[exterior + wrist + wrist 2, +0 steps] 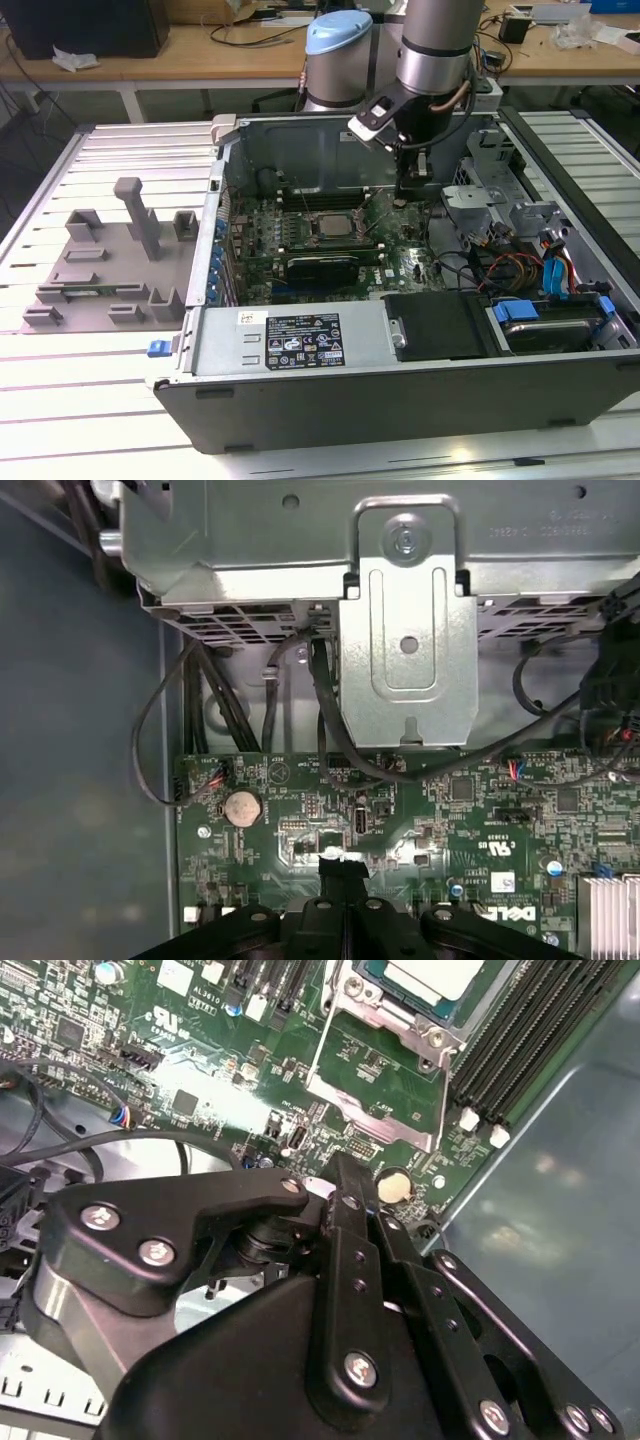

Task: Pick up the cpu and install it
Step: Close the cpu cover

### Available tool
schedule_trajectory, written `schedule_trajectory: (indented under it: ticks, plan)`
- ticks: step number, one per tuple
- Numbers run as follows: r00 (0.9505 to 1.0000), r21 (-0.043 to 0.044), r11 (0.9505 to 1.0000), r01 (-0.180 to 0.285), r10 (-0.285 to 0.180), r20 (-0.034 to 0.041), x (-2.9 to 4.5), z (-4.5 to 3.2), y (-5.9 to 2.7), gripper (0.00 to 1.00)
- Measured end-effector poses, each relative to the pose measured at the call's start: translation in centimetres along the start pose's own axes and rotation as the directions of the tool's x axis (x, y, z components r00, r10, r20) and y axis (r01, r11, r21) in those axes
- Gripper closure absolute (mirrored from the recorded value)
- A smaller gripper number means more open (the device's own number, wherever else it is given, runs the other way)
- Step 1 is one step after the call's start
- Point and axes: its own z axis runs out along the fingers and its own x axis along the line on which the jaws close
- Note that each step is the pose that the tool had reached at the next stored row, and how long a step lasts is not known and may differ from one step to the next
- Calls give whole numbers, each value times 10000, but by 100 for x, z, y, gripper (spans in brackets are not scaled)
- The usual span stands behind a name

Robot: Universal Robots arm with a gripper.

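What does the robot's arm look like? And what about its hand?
The arm is made of fat, round, silver-grey tubes, with a light blue cap on one joint. A thin cable curves beside it near the wrist. The gripper is black, built from flat bars joined by shiny silver screws.

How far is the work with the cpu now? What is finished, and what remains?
Done: the cpu lies in the socket on the board. In hand: nothing. The gripper is shut and empty, low over the board near the coin battery, away from the socket. Left: the socket's metal frame stands open, so the cpu is not yet locked down.
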Motion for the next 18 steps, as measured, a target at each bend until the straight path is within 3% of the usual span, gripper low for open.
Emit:
schedule_trajectory:
  ticks: [8, 18]
  plan:
    - [10000, 4, 10000, 2, -2, -6, 24, 100, -34, 89]
    - [10000, -17, 10000, 1, -1, -7, 30, 105, -264, 89]
